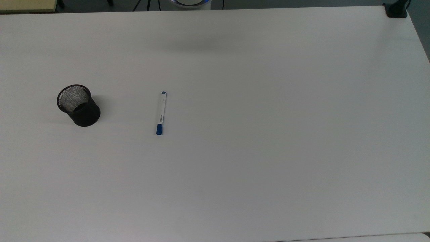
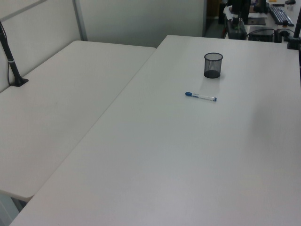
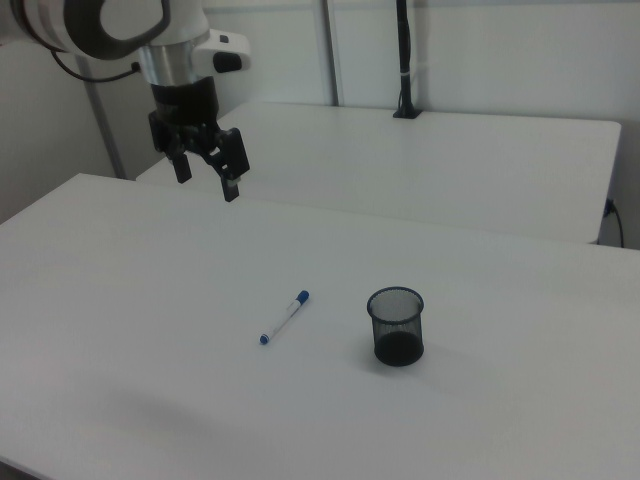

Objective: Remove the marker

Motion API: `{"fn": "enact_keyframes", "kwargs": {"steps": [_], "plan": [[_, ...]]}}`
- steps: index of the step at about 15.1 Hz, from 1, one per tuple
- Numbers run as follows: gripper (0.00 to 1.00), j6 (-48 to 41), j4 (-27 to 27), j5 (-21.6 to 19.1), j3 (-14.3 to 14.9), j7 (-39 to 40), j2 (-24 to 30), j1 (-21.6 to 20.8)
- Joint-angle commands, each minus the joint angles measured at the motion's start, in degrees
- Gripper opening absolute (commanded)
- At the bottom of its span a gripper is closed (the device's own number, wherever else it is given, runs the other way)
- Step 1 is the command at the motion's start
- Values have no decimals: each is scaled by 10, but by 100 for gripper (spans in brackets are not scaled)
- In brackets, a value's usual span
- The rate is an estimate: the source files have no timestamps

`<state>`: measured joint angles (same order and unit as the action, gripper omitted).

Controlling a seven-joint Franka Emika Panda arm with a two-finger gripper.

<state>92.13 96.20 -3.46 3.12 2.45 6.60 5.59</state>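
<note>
So the marker (image 1: 161,113) is lying flat on the white tabletop (image 1: 268,134), out in the open, not touching anything. In the top view it runs nearly straight up and down, with the blue cap at the end toward the top view's bottom edge and the thin blue band at the other end. It sits in the top view's left half, well in from every edge of the tabletop.

The black mesh cup (image 1: 78,105) stands upright near it, toward the top view's left edge, with a clear gap between them. Looks like nothing is in the cup, just the mesh bottom showing.

In the left view the marker (image 2: 201,96) lies crosswise, cap toward the left view's left, and the cup (image 2: 213,65) stands just behind it, closer to the far edge of the tabletop.

The right view has the claw (image 3: 204,182) hanging high up in the air over the near side of the tabletop, well apart from the marker (image 3: 285,317) and the cup (image 3: 396,326). Its two fingers are spread wide with nothing between them, pointing down.

A second white table (image 2: 56,103) butts up alongside.
</note>
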Motion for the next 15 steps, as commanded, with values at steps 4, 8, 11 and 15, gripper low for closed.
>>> {"fn": "enact_keyframes", "kwargs": {"steps": [4, 8, 11, 15], "plan": [[100, 33, 17, 37, 7, -16, -4, -36], [100, 68, -11, 52, 7, 0, -36, -34], [100, 68, -23, 50, 7, -5, -45, -30], [100, 65, -23, 51, 8, -5, -43, -32]]}}
